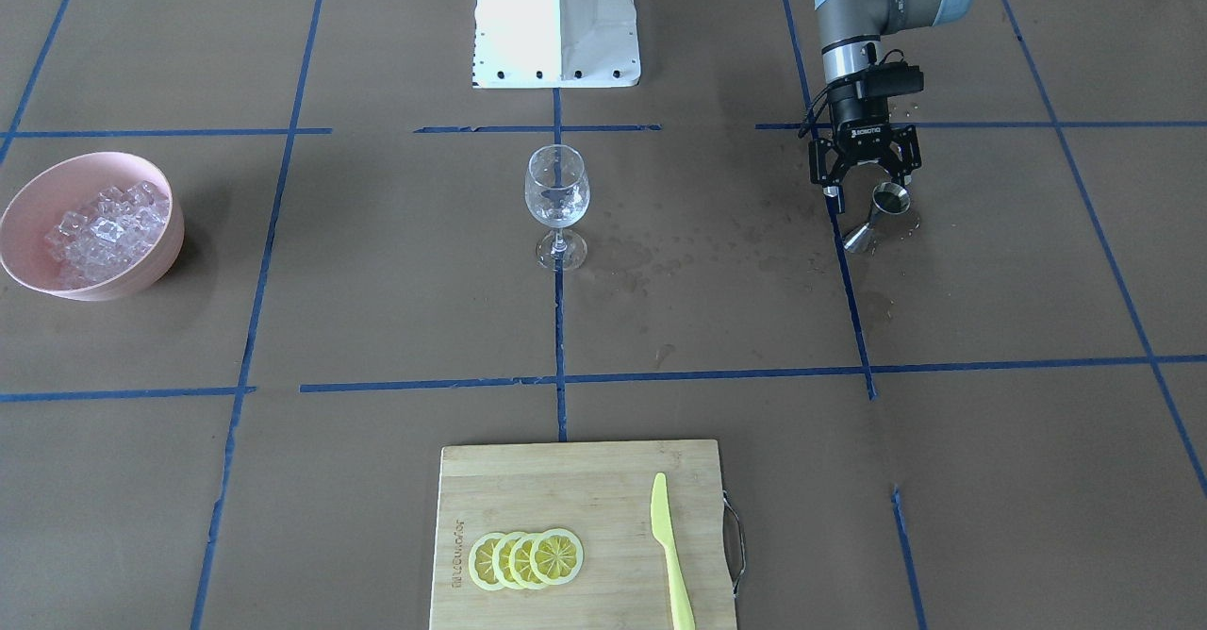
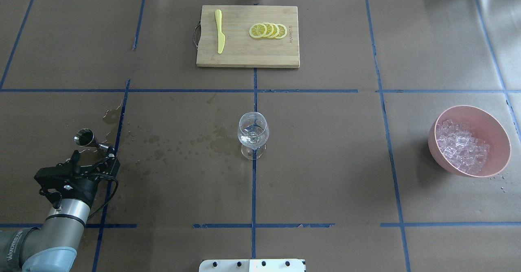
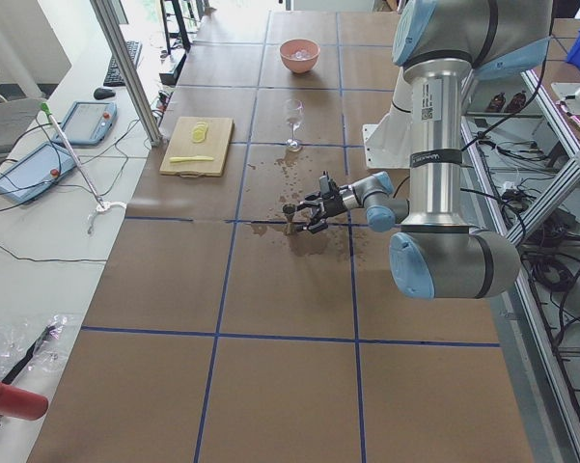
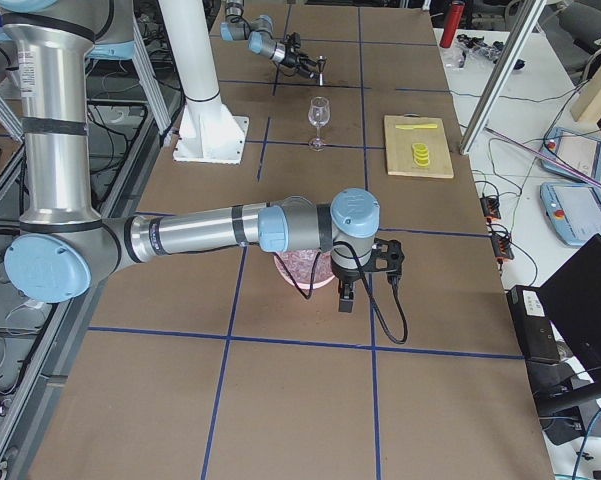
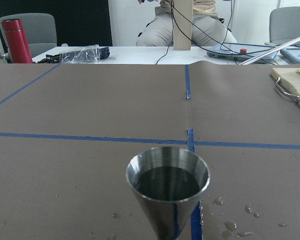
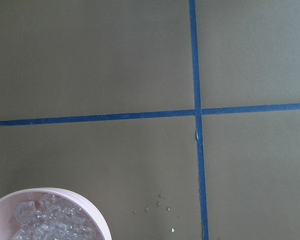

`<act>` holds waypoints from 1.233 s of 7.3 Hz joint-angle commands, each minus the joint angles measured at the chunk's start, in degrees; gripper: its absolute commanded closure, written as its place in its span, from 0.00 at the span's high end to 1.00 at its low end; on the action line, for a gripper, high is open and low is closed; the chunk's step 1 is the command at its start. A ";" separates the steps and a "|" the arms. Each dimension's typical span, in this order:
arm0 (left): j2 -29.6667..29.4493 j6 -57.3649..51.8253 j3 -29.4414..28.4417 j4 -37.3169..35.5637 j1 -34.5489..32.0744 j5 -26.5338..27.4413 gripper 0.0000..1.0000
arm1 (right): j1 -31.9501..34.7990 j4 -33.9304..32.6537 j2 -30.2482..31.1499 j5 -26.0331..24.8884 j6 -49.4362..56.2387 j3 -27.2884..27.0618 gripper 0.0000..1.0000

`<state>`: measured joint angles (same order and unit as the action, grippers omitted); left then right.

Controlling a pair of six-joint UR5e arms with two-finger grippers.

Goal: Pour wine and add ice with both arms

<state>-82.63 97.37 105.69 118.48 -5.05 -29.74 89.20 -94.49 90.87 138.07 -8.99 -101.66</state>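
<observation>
My left gripper [image 1: 868, 187] is open low over the table, its fingers spread. A steel jigger [image 1: 877, 215] stands upright just ahead of them. In the left wrist view the jigger [image 5: 167, 200] fills the foreground and holds the clear wine [image 5: 167, 182]. A stemmed wine glass [image 2: 252, 135] stands at the table's centre, with glints low in its bowl. The ice [image 2: 464, 145] is piled in a pink bowl [image 2: 500, 133]. My right gripper [image 4: 345, 297] hangs over that bowl in the exterior right view only, so I cannot tell whether it is open or shut. The right wrist view catches the ice [image 6: 50, 222] at its lower left.
Dark wet spots [image 2: 195, 145] run across the brown paper between jigger and glass. A bamboo cutting board [image 2: 244, 54] at the far edge carries lemon slices [image 2: 268, 30] and a yellow knife [image 2: 220, 31]. The white robot base [image 1: 556, 22] stands behind the glass. A seated person [image 5: 189, 22] is beyond the table.
</observation>
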 commanded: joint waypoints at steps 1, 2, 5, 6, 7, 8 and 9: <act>-2.35 1.32 -1.98 0.00 -0.22 2.66 0.93 | -0.07 0.01 0.01 0.27 -0.06 -0.03 1.00; -2.36 1.50 -2.85 0.00 -0.40 4.58 0.93 | -0.08 0.01 0.01 0.18 -0.06 0.06 1.00; -2.27 3.17 -4.18 0.09 -0.75 6.35 0.90 | -0.07 -0.08 0.01 0.18 -0.06 -0.03 1.00; -2.27 3.17 -4.44 0.09 -0.75 6.71 0.86 | 0.01 0.01 0.01 0.18 -0.06 -0.03 1.00; -2.27 3.17 -4.53 0.09 -0.84 6.71 0.80 | -0.07 0.01 0.01 0.27 -0.06 -0.03 1.00; -2.36 3.17 -4.53 0.09 -0.93 6.71 0.77 | -0.08 0.01 0.01 0.27 -0.06 -0.03 1.00; -2.36 3.17 -4.61 0.09 -1.02 6.71 0.75 | 0.01 -0.08 0.01 0.27 -0.06 -0.03 1.00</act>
<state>-84.96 100.54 101.16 118.56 -5.96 -23.06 89.15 -94.51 90.88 138.33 -9.05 -101.68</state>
